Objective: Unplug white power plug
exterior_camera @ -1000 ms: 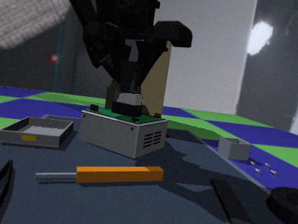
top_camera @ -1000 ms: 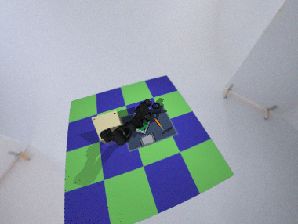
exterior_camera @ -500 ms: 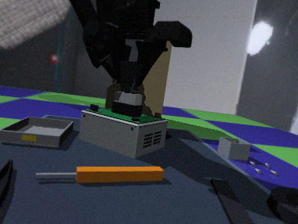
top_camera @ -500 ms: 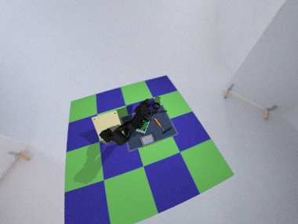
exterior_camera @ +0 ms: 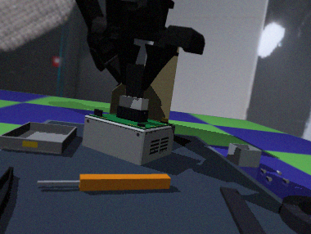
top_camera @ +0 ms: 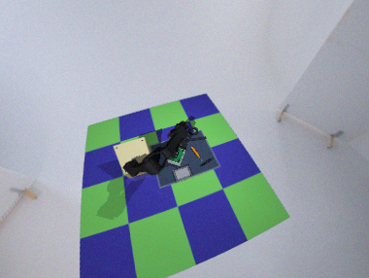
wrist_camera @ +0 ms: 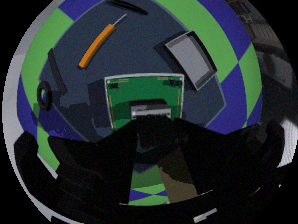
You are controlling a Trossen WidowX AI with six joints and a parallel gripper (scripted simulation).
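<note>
Dark mat [top_camera: 166, 179] [exterior_camera: 123, 213] [wrist_camera: 145, 45]. Black gripper [top_camera: 175, 148] [exterior_camera: 135, 83] [wrist_camera: 156, 123], closed on the plug. Green circuit board [top_camera: 180, 156] [exterior_camera: 111, 119] [wrist_camera: 142, 90], on a pale box. Grey tray [top_camera: 183, 173] [exterior_camera: 61, 143] [wrist_camera: 194, 60], left in the exterior view. Orange-handled screwdriver [top_camera: 195, 153] [exterior_camera: 124, 182] [wrist_camera: 97, 45], near. White plug [exterior_camera: 128, 101] [wrist_camera: 150, 112], at its black socket [exterior_camera: 132, 113].
</note>
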